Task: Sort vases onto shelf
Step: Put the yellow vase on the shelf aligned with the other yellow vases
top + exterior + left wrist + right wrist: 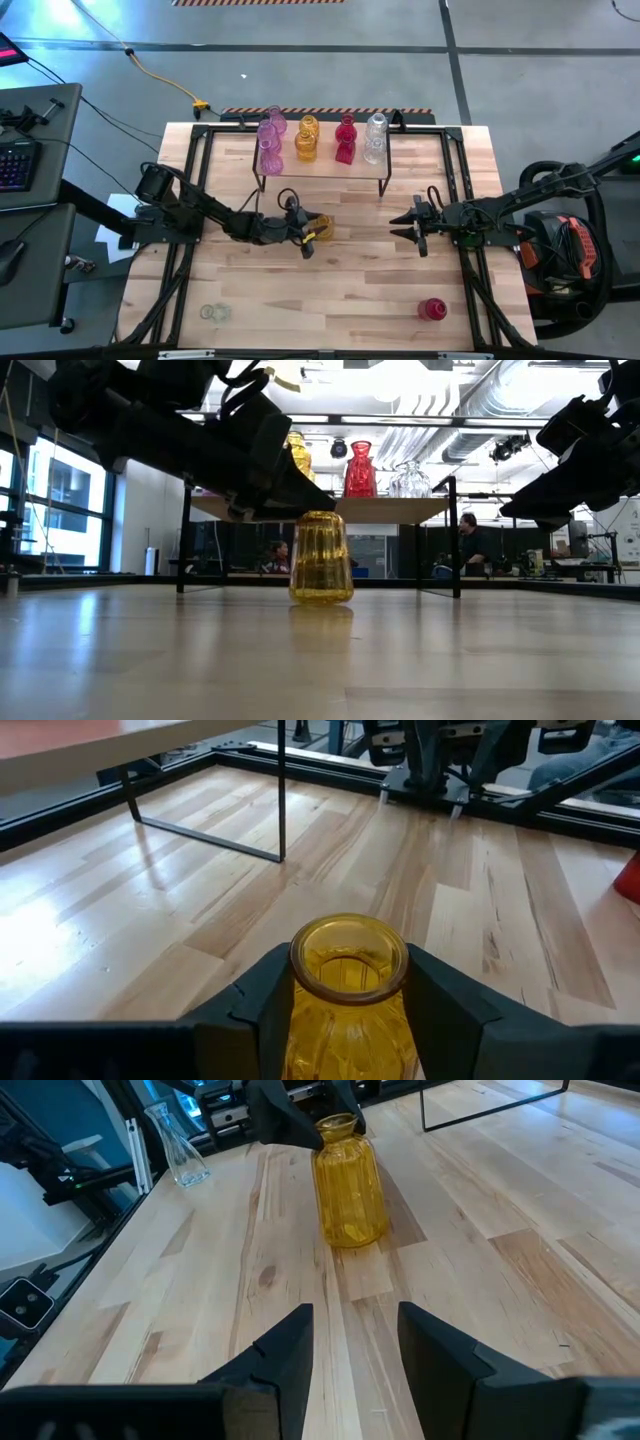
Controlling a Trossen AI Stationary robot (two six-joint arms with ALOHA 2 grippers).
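A: Mid-table, just near of the shelf [320,178]: left gripper [348,995] clamped on the neck of a yellow vase [321,558], fingers [262,1000] pressed to either side just under the rim. Vase upright, base apparently on the table [340,290] in the low view.

B: Right gripper [355,1345]?

A: Parked to the right, well apart from the vase, fingers apart on nothing.

B: Rest of the vases?

A: Already up on the shelf: two pink vases [270,140], a yellow one [306,140], a red one [345,140], a clear one [375,138]. Left on the table: a red vase [432,309] at the near right, a clear vase [213,312] at the near left.

B: Best way through the lift?

A: Probably straight up first, kept vertical, high enough to clear the board's near edge. Glass neck likely slick, so a slow rise, no twisting. Then carried toward the far side and set beside the yellow one already there, with a gap left so as not to knock the pink or red neighbours. Released only once the base sat flat.
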